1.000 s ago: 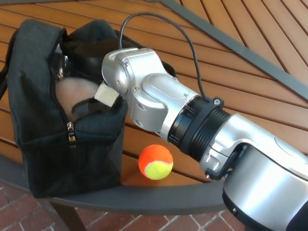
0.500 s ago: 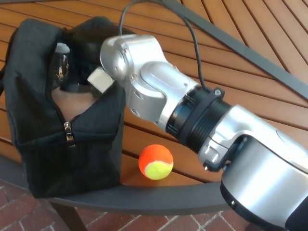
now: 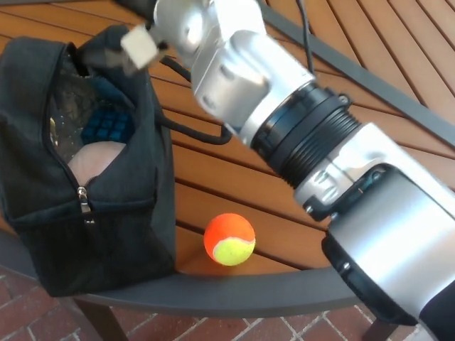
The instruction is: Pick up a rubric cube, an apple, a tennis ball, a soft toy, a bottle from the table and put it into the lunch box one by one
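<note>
A black lunch bag stands open at the table's front left. Inside it I see the blue face of a cube, a pale pink rounded thing below it, and something glinting at the left wall. An orange and yellow tennis ball lies on the table just right of the bag. My right arm reaches from the lower right up over the bag. Of the right hand only a pale finger pad and a dark bit show near the top edge, above the bag's opening. The left hand does not show.
The wooden slat table has a dark metal rim along the front and a dark bar crossing at the back right. A black strap loops from the bag next to the arm. Brick floor shows below.
My right arm has risen out of the bag's opening toward the top of the picture. The blue cube inside the bag now shows. The ball has not moved.
</note>
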